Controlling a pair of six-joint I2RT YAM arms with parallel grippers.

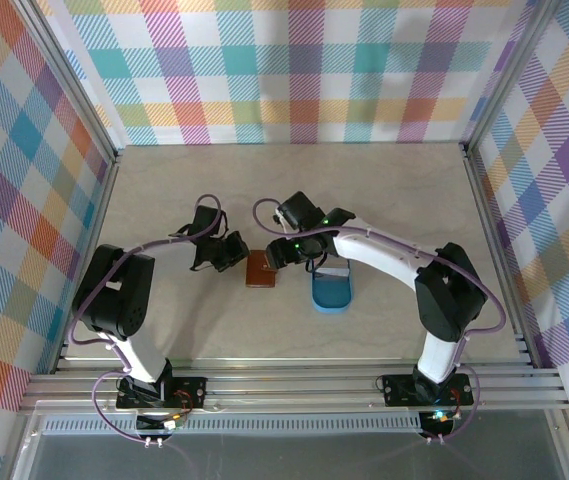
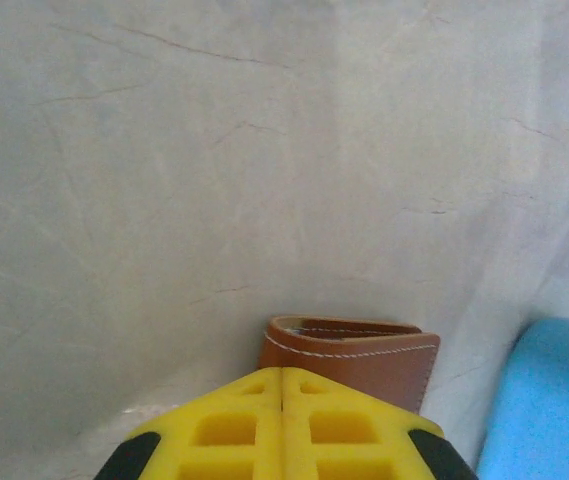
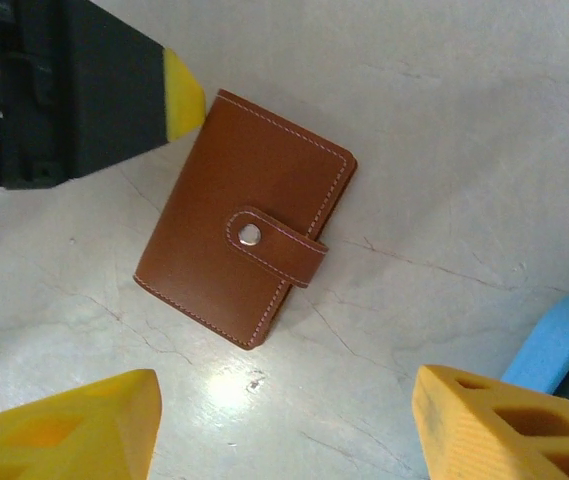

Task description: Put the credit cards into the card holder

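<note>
Top external: card holder [image 1: 260,268] lies flat mid-tabletop [image 1: 384,190], between the left end effector [image 1: 226,250] and the right end effector [image 1: 286,248]. The blue tray [image 1: 331,292] sits just right of it, and the pale item inside is probably the credit cards [image 1: 336,272].

Left wrist: the fingers are pressed together and hold nothing. The card holder's edge lies directly beyond the tips, and the tray rim is at right.

Right wrist: the jaws are spread wide and empty, hovering over the card holder. The snap tab [image 3: 274,243] is fastened, so the holder is closed. The left tip is at its upper corner; contact cannot be told.

Hazards:
- No card can enter while the snap is fastened.
- A push from the closed left tip may slide or spin the holder on the smooth tabletop.
- The two end effectors are crowded close, so a descent risks them clashing.
- The nearby tray leaves little room on the right
</note>
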